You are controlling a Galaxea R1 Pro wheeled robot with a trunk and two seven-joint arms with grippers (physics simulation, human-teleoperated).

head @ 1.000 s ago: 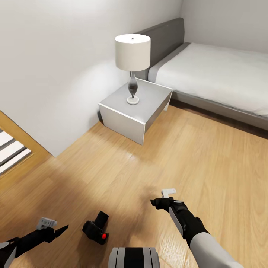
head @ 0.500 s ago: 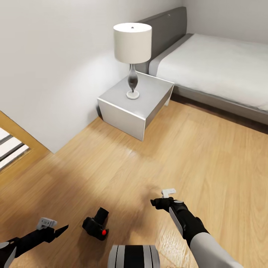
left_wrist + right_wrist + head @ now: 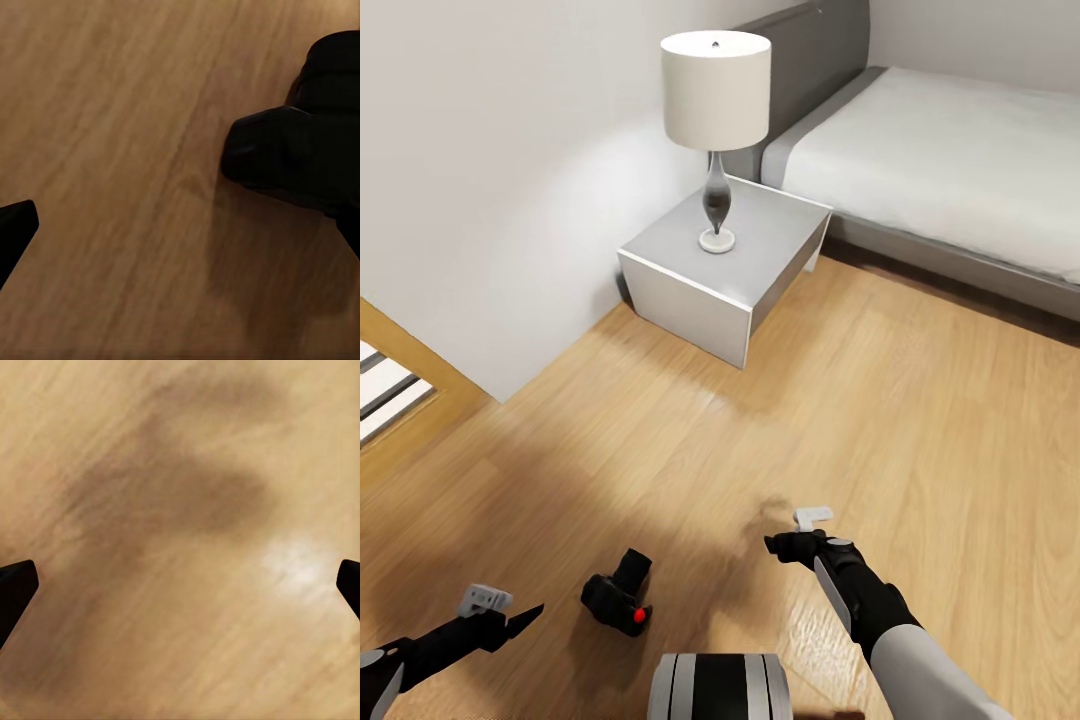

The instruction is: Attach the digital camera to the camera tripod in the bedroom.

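Overhead, the digital camera (image 3: 617, 601) shows its red button; wristward, just black.

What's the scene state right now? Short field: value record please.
room: bedroom, light wood floor
digital camera: lying on the floor, between the two grippers, red button visible, not held
left gripper: open, beside the camera, apart from it
right gripper: open, empty, over bare floor
nightstand: grey, against the wall, next to the bed
lamp: white shade, upright on the nightstand
task status: camera not yet picked up
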